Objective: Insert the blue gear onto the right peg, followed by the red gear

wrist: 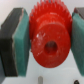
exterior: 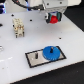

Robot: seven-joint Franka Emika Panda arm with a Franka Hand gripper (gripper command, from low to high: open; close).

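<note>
Gripper (exterior: 53, 19) clamped on red gear (wrist: 49, 37); blue gear (exterior: 50, 52) on plate (exterior: 34, 57); beige block (exterior: 18, 27) nearby.

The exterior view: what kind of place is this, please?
Probably a robot test bench in a laboratory: a plain white table, a grey plate carrying the blue gear, and the gripper holding the red gear.

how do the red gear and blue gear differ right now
The red gear is held in the gripper, above the table; the blue gear lies flat on the grey plate. In the exterior view the blue gear looks wider than the red gear. They differ in colour. Both are round; the red gear shows teeth and a centre hole.
</note>
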